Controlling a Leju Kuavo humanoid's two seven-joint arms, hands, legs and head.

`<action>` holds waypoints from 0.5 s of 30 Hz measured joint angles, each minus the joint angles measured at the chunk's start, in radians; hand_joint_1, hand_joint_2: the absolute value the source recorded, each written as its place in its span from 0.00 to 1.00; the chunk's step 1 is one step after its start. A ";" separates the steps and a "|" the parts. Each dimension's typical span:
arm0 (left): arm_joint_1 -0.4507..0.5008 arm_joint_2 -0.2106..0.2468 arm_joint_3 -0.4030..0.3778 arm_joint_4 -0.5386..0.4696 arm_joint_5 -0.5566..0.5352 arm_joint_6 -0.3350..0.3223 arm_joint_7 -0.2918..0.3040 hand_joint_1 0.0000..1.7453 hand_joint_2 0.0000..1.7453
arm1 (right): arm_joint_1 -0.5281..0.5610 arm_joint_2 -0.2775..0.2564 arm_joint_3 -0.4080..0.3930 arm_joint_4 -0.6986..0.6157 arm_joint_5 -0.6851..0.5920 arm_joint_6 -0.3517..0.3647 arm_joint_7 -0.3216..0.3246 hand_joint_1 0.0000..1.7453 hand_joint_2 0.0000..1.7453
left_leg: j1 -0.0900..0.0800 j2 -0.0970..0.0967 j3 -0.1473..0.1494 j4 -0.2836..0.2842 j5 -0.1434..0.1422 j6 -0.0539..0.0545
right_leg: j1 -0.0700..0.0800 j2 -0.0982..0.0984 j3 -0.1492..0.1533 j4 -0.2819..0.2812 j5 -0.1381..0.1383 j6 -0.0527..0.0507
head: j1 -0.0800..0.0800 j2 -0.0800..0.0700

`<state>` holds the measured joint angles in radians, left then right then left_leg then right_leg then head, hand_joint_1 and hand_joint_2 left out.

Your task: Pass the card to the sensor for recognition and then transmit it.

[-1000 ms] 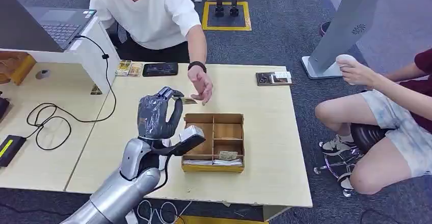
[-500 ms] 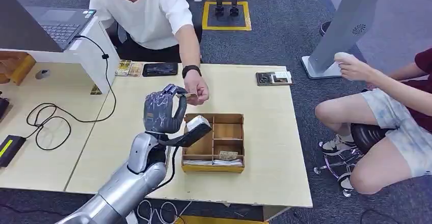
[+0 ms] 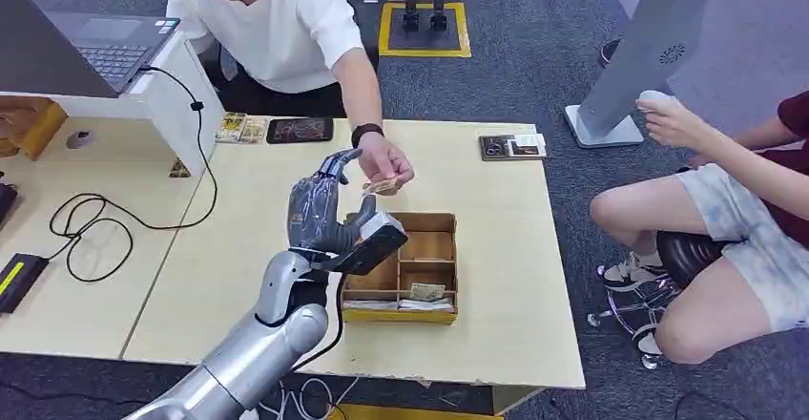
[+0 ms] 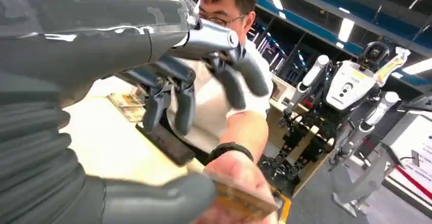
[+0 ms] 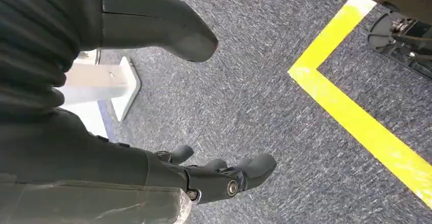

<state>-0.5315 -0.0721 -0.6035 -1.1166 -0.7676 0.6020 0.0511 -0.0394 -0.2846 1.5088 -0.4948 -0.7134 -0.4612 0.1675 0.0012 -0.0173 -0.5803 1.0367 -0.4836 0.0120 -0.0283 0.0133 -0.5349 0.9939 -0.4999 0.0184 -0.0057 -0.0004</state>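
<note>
A: What did the left hand [image 3: 322, 212] show at this instant?

B: It stood raised over the surface [image 3: 238, 239] with its fingers [image 4: 239, 76] spread apart. The card [image 3: 384, 188] lay just beside its thumb, pinched in the person's hand [image 3: 385, 163]. Whether the thumb touched the card cannot be told; the left wrist view showed the card's [image 4: 243, 201] edge close against it.

A: What had changed over the last second?

B: The card had left the robot's fingertips and now sat in the person's grip. The left hand had also shifted towards the wooden tray [image 3: 420, 248] and opened.

A: What did that imply for the task?

B: The handover appeared complete or nearly so; the transmitting step looked done. Retracting the arm clear of the tray seemed the likely remainder.

A: And the right hand [image 5: 214, 175]?

B: It hung over the grey carpet [image 5: 265, 81] beside a yellow line [image 5: 356, 127], fingers loosely apart, holding nothing.
</note>
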 joint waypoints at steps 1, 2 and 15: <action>0.000 -0.002 0.000 0.000 0.003 0.001 -0.003 0.00 1.00 | 0.001 0.000 -0.001 0.000 0.000 0.000 0.000 0.00 1.00 | 0.000 0.000 0.000 0.000 0.000 0.000 | 0.000 0.000 0.000 0.000 0.000 0.000 | 0.000 0.000; 0.000 -0.003 0.000 0.000 0.007 0.002 -0.007 0.00 1.00 | 0.002 0.000 -0.001 0.000 -0.004 0.000 0.000 0.00 1.00 | 0.000 0.000 0.000 0.000 0.000 0.000 | 0.000 0.000 0.000 0.000 0.000 0.000 | 0.000 0.000; 0.016 -0.006 0.000 -0.034 0.066 0.012 -0.054 0.00 1.00 | 0.011 0.000 -0.002 -0.019 -0.031 -0.022 0.000 0.00 1.00 | 0.000 0.000 0.000 0.000 0.000 0.000 | 0.000 0.000 0.000 0.000 0.000 0.000 | 0.000 0.000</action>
<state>-0.5155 -0.0778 -0.6035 -1.1502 -0.7015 0.6138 -0.0027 -0.0281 -0.2850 1.5064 -0.5135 -0.7447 -0.4833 0.1675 0.0012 -0.0173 -0.5804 1.0367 -0.4836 0.0120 -0.0283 0.0133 -0.5348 0.9940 -0.4999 0.0184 -0.0057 -0.0004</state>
